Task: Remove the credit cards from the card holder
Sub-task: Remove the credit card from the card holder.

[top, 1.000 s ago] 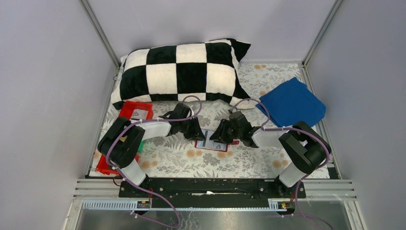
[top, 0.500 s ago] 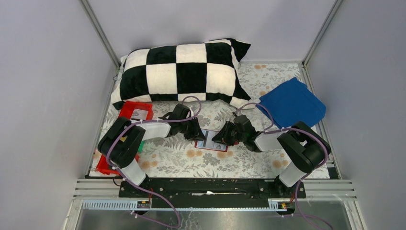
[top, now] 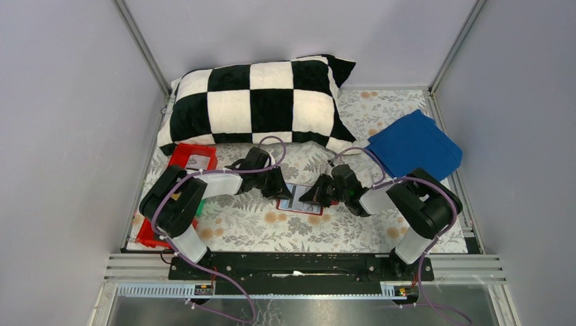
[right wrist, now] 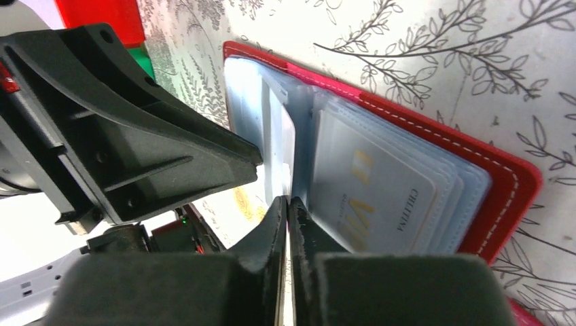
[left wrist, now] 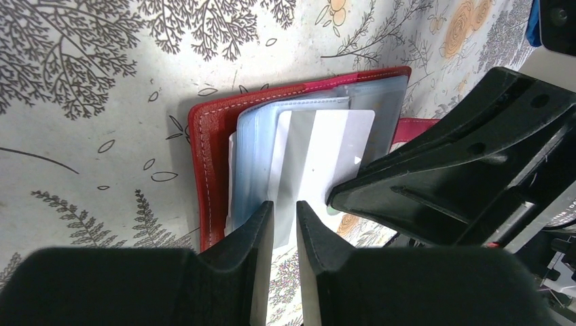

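The red card holder (top: 303, 208) lies open on the floral table between my two grippers. In the left wrist view its red cover (left wrist: 207, 156) holds pale blue sleeves, with a pale grey credit card (left wrist: 319, 149) on top. My left gripper (left wrist: 284, 217) hovers over that card's near edge with only a narrow gap between its fingers and nothing in it. My right gripper (right wrist: 288, 204) is shut on a thin pale edge at the holder's fold, apparently the pale grey card. Another card with gold lettering (right wrist: 380, 197) sits in a sleeve.
A black-and-white chequered pillow (top: 258, 102) lies at the back. A folded blue cloth (top: 414, 146) is at the right. A red tray (top: 193, 157) stands at the left, with another red tray (top: 146, 234) and a green one (top: 200, 207) under the left arm.
The right arm has shifted a little, bringing its gripper closer onto the card holder. The left arm and the holder have hardly moved.
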### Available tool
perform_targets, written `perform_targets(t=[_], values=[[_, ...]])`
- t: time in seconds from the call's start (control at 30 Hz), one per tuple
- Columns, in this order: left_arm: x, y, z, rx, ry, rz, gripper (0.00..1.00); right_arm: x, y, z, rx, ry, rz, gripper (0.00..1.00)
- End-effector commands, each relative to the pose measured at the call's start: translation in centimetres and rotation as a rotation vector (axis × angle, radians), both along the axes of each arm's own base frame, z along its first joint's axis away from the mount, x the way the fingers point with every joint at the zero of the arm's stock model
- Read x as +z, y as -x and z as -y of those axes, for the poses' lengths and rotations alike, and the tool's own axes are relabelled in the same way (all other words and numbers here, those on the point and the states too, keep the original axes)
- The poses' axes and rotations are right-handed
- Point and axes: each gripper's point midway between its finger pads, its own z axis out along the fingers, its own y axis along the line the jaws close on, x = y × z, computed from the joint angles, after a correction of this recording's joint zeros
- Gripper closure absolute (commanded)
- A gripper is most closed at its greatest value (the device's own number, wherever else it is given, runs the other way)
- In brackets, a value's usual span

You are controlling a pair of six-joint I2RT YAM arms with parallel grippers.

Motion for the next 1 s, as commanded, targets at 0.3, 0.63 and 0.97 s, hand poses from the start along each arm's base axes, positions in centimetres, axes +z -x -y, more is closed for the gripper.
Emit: perform_targets(t=[0.3, 0.63, 0.97], values=[[-2.3, 0.2, -2.4, 0.039, -0.084, -0.037, 0.77, 0.9, 0.2, 4.2, 0.002, 0.106, 0.072, 1.0], [3.9, -1.1, -2.1, 0.043, -0.034, 0.098, 0.74, 5.0, -0.3, 6.1, 0.087, 0.178, 0.213, 1.0], [12.5, -0.7, -1.5, -0.051, 0.058, 0.228, 0.6, 14.5, -0.9, 2.0, 0.271, -0.054, 0.399, 1.0]])
